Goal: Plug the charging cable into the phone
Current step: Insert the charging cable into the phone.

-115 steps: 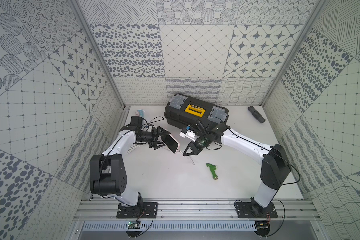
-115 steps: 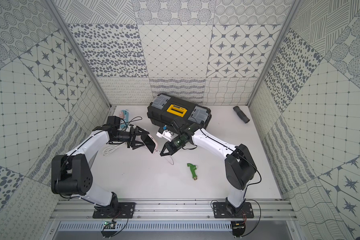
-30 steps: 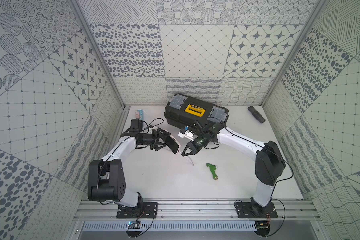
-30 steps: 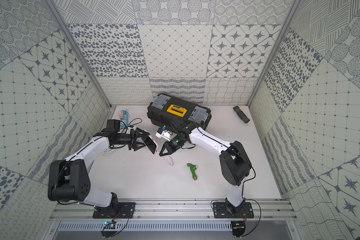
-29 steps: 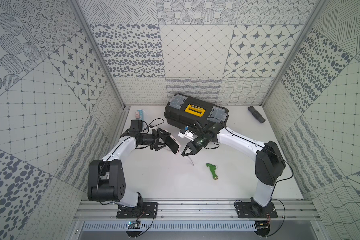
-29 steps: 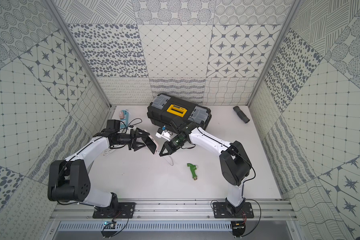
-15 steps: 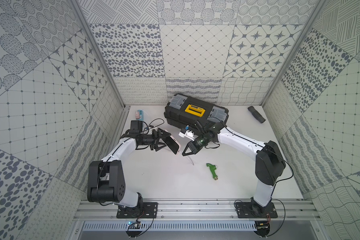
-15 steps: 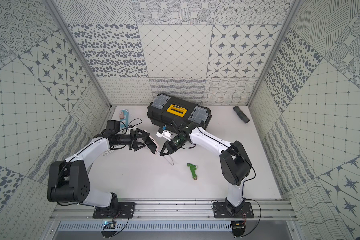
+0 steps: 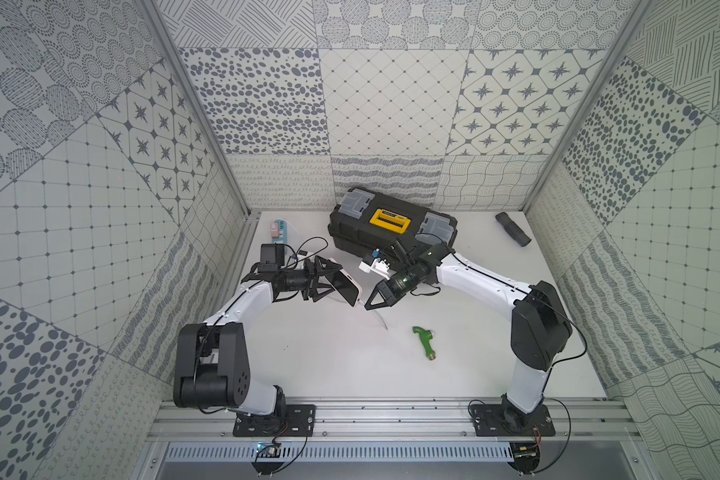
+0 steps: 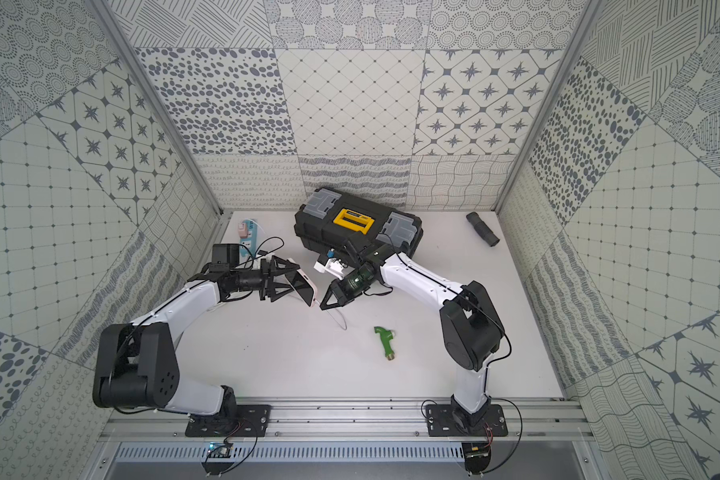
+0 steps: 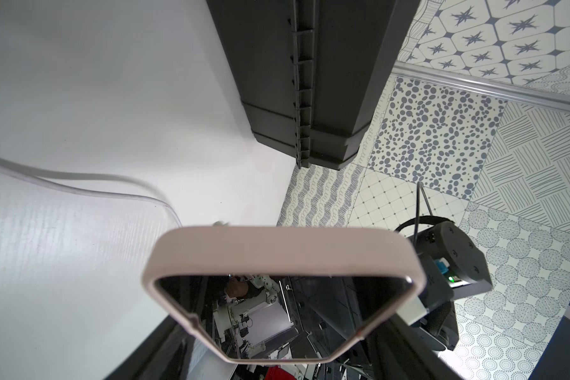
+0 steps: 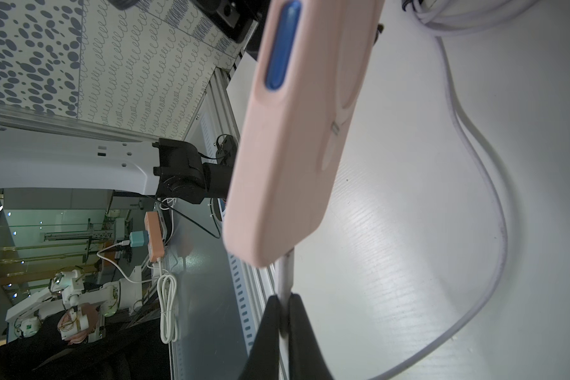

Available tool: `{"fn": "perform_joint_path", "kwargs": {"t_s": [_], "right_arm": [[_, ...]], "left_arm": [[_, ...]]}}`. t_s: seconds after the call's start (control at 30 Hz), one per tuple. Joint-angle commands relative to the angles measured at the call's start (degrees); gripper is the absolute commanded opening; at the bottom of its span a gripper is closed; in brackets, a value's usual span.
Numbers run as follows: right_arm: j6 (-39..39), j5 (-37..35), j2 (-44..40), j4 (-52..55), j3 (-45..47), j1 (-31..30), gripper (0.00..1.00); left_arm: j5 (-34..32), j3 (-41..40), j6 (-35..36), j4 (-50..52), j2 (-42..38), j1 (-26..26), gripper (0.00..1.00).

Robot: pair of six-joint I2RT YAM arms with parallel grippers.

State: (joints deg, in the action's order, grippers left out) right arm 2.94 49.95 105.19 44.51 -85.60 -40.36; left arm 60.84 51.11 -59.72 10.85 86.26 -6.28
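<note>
The step in hand is the insertion itself, with both task things already picked up. The left end effector (image 9: 328,285) grips the phone (image 9: 346,286) across its width and holds it clear of the worktop (image 9: 350,374), tilted, with its free short edge pointing out past the fingertips toward the other arm. The right end effector (image 12: 285,300) is clenched on the charging cable (image 12: 494,210) just behind the plug (image 12: 285,274), which sticks out straight ahead of its fingertips and meets the phone's short edge. Behind the grip, the rest of the cord trails down and loops loosely over the worktop. In both top views the two end effectors sit nearly tip to tip, the phone's edge between them. Whether the plug has entered the port cannot be told. In the left wrist view a small white tip (image 11: 221,223) shows just past that edge, seemingly to one side of its middle. The next move probably calls for a fine sideways correction to line plug with port, then a short straight push along the plug's axis while the left grip stays firm against it.
</note>
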Motion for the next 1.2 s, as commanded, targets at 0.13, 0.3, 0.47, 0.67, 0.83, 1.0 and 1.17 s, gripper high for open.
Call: {"fn": "perform_joint_path", "kwargs": {"t_s": [0.13,0.3,0.47,0.67,0.83,1.0,1.17], "right_arm": [[0.7,0.9,-0.1,-4.3,-0.4,0.3,0.00],[0.9,0.4,-0.2,-4.4,-1.3,0.5,0.00],[0.9,0.5,-0.1,-4.5,-1.5,0.6,0.00],[1.0,0.7,0.5,-5.3,-1.1,0.6,0.00],[1.2,0.8,1.0,-5.9,-0.9,0.6,0.00],[1.1,0.6,0.9,-6.2,-0.4,0.7,0.00],[1.2,0.6,0.8,-6.6,0.0,1.0,0.00]], "left_arm": [[7.4,0.6,0.4,-4.0,-0.7,0.3,0.00],[3.7,4.9,14.7,13.1,-0.3,0.6,0.00],[0.4,5.5,18.6,18.8,-0.4,0.6,0.00],[0.1,4.6,12.0,13.6,-0.6,1.1,0.00],[-3.0,2.0,1.0,3.4,-1.6,2.0,0.00],[-7.2,-0.1,-5.6,-3.0,-2.8,3.5,0.00],[-9.0,1.3,-3.8,1.0,-3.0,3.9,0.00]]}}
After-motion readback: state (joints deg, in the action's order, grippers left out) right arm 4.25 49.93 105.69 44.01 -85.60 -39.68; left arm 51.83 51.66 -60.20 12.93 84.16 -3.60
